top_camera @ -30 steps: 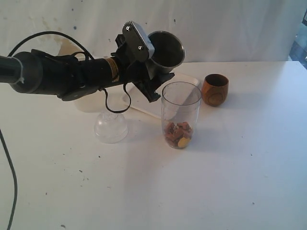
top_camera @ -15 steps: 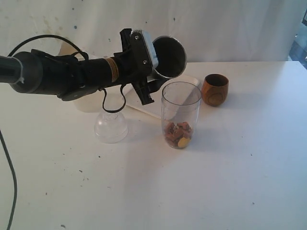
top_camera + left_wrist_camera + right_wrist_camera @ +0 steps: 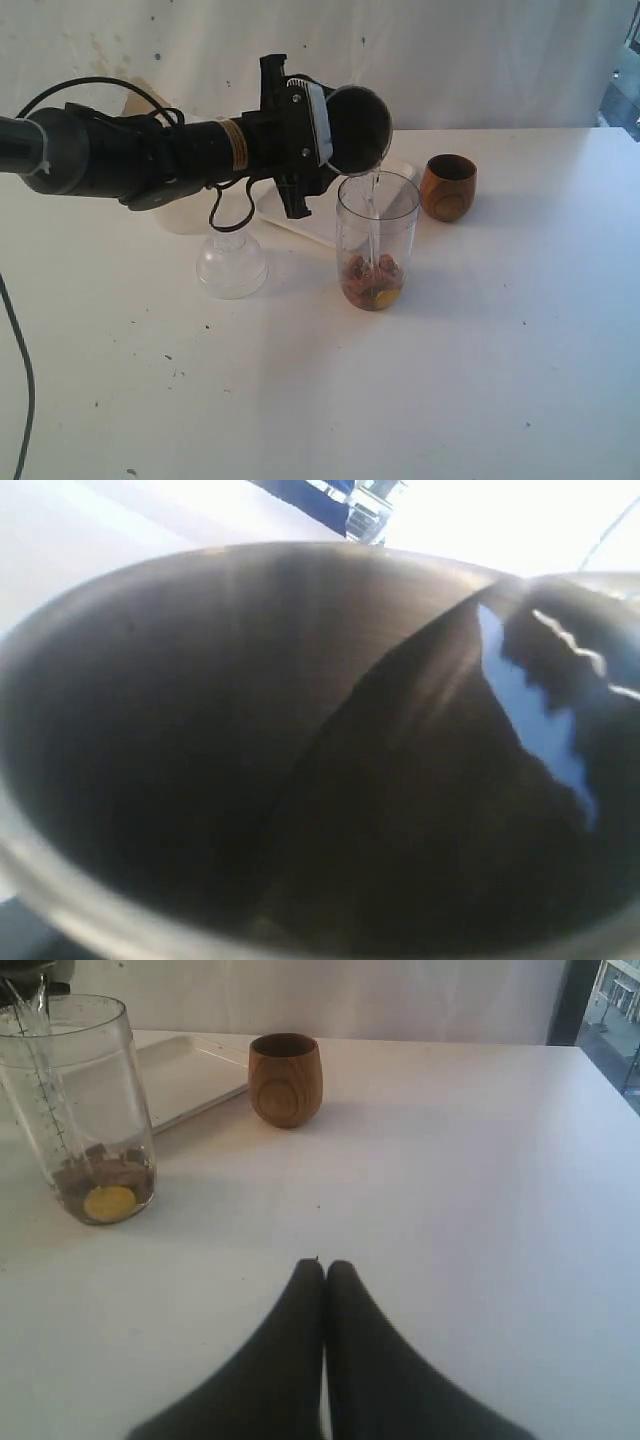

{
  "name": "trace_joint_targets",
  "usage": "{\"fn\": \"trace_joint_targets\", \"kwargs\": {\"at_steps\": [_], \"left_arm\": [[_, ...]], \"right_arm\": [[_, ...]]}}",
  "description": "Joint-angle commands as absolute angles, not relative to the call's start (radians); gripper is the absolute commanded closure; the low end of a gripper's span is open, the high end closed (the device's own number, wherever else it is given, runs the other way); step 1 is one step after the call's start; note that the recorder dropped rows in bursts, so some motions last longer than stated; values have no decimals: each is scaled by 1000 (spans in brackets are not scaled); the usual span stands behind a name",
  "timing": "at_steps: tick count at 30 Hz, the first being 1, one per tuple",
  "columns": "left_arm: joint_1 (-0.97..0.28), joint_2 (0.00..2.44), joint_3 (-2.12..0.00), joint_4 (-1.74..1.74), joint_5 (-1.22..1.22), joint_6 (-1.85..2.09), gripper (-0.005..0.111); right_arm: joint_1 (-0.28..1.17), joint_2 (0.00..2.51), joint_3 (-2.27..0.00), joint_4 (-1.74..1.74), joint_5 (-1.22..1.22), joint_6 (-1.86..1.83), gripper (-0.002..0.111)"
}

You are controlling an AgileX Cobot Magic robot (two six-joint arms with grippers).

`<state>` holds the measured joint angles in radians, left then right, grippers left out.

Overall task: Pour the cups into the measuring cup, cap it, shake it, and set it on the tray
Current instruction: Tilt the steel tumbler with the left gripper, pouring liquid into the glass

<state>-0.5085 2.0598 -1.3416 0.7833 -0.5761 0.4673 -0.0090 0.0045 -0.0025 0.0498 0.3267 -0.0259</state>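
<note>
The steel tumbler [image 3: 358, 128] is clamped in the left gripper [image 3: 322, 142], tipped over the measuring cup [image 3: 376, 240] standing beside the tray [image 3: 190, 1080]; the right gripper [image 3: 325, 1268] is closed on nothing. The measuring cup's thin, smooth plastic is judged slippery and best gripped lightly at mid-wall.

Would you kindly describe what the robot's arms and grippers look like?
The left arm is a black tube with a grey joint, a tan label band, loose black cables and a silver-grey block at the wrist. The right gripper has smooth black tapered fingers.
</note>
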Motion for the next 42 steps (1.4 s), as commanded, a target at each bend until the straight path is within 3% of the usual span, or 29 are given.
{"fn": "trace_joint_targets", "kwargs": {"at_steps": [1, 42], "left_arm": [[-511, 2043, -1356, 740, -718, 556, 107], [-511, 2036, -1356, 580, -660, 786, 107]], "right_arm": [[-15, 0, 0, 52, 316, -22, 108], [-15, 0, 0, 52, 316, -22, 108]]}}
